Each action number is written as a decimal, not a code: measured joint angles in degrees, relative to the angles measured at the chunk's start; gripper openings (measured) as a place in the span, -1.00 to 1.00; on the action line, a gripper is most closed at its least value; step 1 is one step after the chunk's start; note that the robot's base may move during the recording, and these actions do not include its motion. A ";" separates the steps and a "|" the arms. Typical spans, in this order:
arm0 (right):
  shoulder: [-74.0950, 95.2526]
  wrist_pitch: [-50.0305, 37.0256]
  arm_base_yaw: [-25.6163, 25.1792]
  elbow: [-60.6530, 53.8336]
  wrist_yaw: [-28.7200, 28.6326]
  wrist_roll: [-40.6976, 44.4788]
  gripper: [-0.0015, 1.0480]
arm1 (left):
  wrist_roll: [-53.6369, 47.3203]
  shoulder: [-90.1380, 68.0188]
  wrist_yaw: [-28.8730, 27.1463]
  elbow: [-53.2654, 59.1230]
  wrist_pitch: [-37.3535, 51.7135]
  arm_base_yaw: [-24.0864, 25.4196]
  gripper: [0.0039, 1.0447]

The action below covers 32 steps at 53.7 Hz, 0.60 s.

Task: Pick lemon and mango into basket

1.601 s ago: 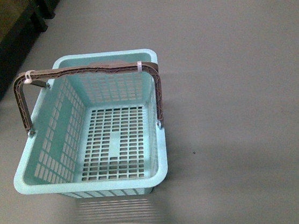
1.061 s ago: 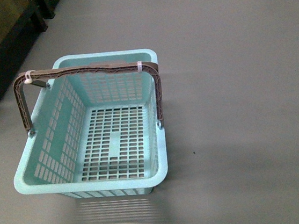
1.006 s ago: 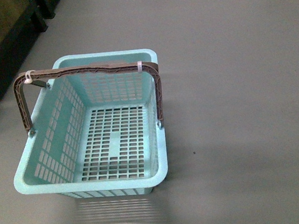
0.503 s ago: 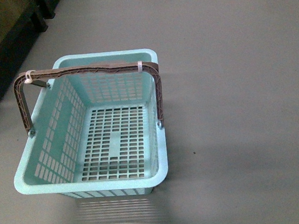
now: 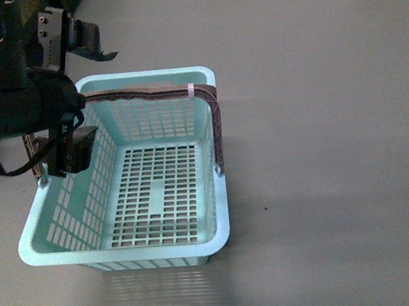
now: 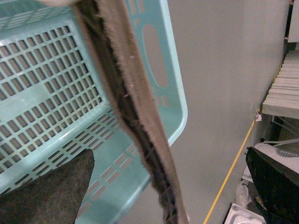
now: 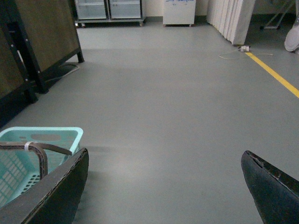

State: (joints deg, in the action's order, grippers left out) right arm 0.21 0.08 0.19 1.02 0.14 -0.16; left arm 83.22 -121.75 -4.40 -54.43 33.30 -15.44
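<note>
Newly arrived, left pincer (image 5: 93,106) straddles the basket (image 5: 127,255) handle (image 5: 155,92), hiding its left end.

Grey floor (image 7: 177,93), yellow line (image 7: 273,74), dark wooden cabinet (image 7: 46,28).

The basket (image 5: 137,78) is being shown in light blue-green, its walls and floor being patterned with a lattice of rectangular slots, while its handles (image 5: 146,93) are being seen as brown, ridged and bound by a white tie (image 5: 191,89). The floor (image 5: 322,147) is being rendered in a plain, even grey, being crossed in the right wrist view by a yellow line (image 7: 275,74). The arm (image 5: 13,93) is being shown in black, and the cabinet (image 7: 46,28) is being seen as brown panels in a black frame.
</note>
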 joint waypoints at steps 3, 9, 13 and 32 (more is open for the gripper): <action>0.00 0.00 0.00 0.00 0.00 0.00 0.83 | 0.28 -1.57 0.09 -2.34 -0.66 -0.22 0.87; 0.00 0.00 0.00 0.00 -0.02 0.00 0.83 | 0.72 -4.24 0.11 -5.79 -1.46 -0.50 0.87; 0.00 0.00 0.00 0.00 -0.02 0.00 0.83 | 1.01 -6.12 0.11 -7.98 -2.01 -0.74 0.77; 0.00 0.00 0.00 0.00 -0.02 0.00 0.83 | 2.86 -8.79 0.13 -11.45 -4.79 -1.01 -0.32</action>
State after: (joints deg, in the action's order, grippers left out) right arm 0.21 0.08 0.19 1.02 0.12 -0.16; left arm 86.08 -130.54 -4.27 -65.89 28.51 -16.45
